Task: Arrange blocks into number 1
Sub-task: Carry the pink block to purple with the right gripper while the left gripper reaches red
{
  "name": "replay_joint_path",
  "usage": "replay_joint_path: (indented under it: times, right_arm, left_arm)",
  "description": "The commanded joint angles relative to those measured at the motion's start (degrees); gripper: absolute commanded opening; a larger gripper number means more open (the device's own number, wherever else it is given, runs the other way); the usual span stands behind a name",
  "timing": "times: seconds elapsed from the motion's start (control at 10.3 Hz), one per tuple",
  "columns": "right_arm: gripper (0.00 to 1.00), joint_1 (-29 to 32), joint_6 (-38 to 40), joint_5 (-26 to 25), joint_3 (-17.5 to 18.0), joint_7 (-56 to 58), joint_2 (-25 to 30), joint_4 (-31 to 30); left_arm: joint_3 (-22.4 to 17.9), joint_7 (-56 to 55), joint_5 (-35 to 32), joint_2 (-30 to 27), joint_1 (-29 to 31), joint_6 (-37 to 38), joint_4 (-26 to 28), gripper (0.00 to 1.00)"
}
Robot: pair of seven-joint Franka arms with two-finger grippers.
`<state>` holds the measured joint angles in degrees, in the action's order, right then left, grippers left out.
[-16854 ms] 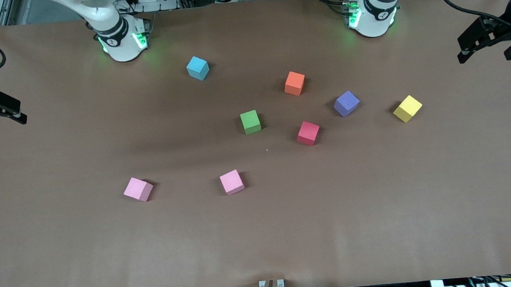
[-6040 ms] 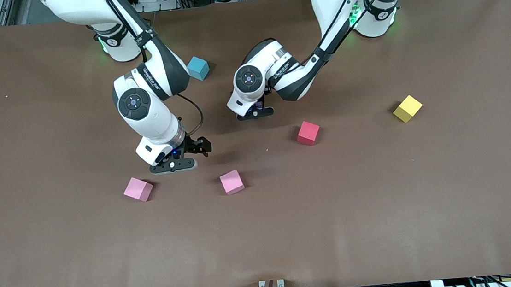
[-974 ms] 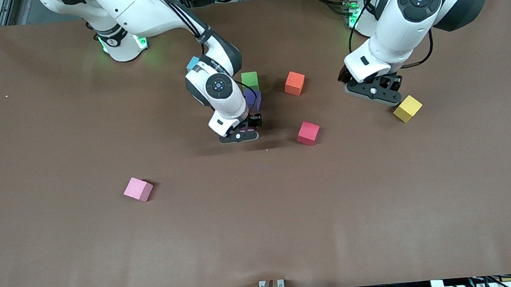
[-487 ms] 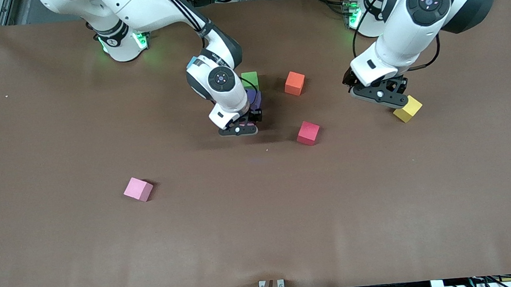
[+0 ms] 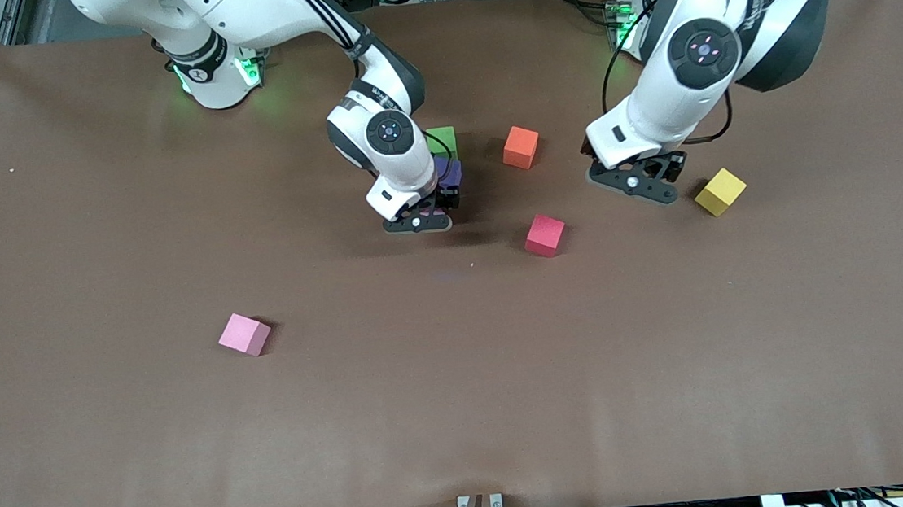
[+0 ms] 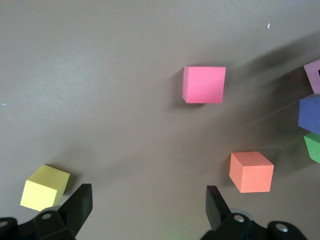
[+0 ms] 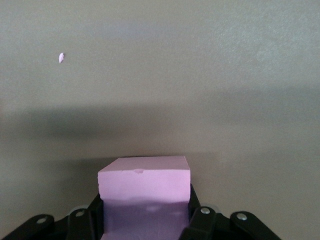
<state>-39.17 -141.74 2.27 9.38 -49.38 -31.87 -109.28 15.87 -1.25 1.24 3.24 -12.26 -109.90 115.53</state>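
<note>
Brown matte tabletop (image 5: 463,383), lit from above, robot bases along the upper edge of the front view. Clamped in the right end effector (image 5: 418,222): a light pink block (image 7: 145,192), low over the tabletop at the camera-side end of a short column. Just past that end effector toward the bases, purple block (image 5: 451,173), then green block (image 5: 441,139), the two touching in a line running away from the camera; long axis of the future digit along that line, pink block apparently due to seat flush against purple. Right arm the only one placed for it.

Left end effector (image 5: 635,187) spread wide and empty, over bare tabletop; red block (image 5: 545,235) off toward the camera and the right arm's end, orange block (image 5: 521,147) toward the bases, yellow block (image 5: 720,191) beside it at the left arm's end. Second pink block (image 5: 244,334) well apart.

Front view: held pink block almost hidden beneath the wrist. Right wrist view: grip plain, neighbours absent. Left wrist view: column edge visible, gap unclear.
</note>
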Motion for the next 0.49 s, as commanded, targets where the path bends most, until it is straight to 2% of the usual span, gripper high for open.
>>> replay_joint_path:
  times: [0.0, 0.39]
  right_arm:
    - [0.0, -0.73, -0.47, -0.52, 0.46, -2.56, 1.9, -2.17]
    - [0.0, -1.08, -3.45, -0.52, 0.99, -2.74, 1.99, -3.92]
  left_arm:
    - [0.83, 0.28, 0.52, 2.46, -0.31, 1.0, -1.27, 1.0]
    - [1.1, 0.28, 0.25, 4.84, -0.75, 0.83, -1.63, 1.0]
